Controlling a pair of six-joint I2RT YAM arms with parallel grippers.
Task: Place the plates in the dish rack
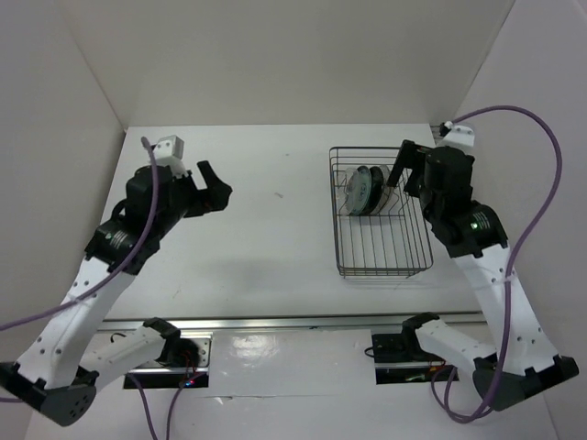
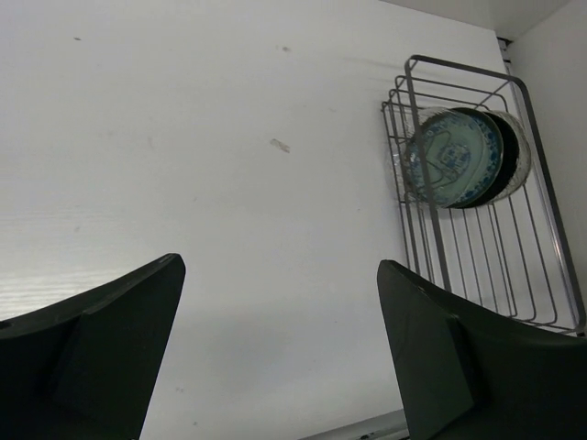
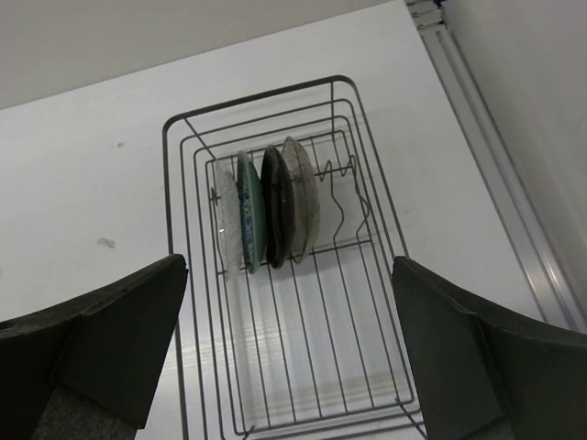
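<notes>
Left gripper (image 2: 280,293): fingers spread wide, holding nothing, with only bare table (image 1: 275,238) between them.
Right gripper (image 3: 289,302): fingers spread wide and empty, hanging above the dish rack (image 3: 303,376) near its far right side.
Dish rack: sits on the right part of the table; its near half holds nothing but wire.
Plates: all four stand on edge in a close row at the far end of the rack, against the upright prongs.
Order, left to right: clear plate (image 3: 225,220), blue-green plate (image 3: 252,213), black plate (image 3: 277,206), whitish plate (image 3: 303,197).
Plates and right fingers: the row lies below and beyond the fingers and appears in the gap between them, touching neither.
Plates and left fingers: well apart, across the table to the right, past the right-hand finger.
Top view only: both arms at once, the left gripper far from the rack; here the plates blur into one cluster.
Right wrist view only: the plates seen edge-on, each told apart.
Left wrist view only: the plate faces, with the blue-green pattern in front of the black disc; the clear plate is hard to make out.
</notes>
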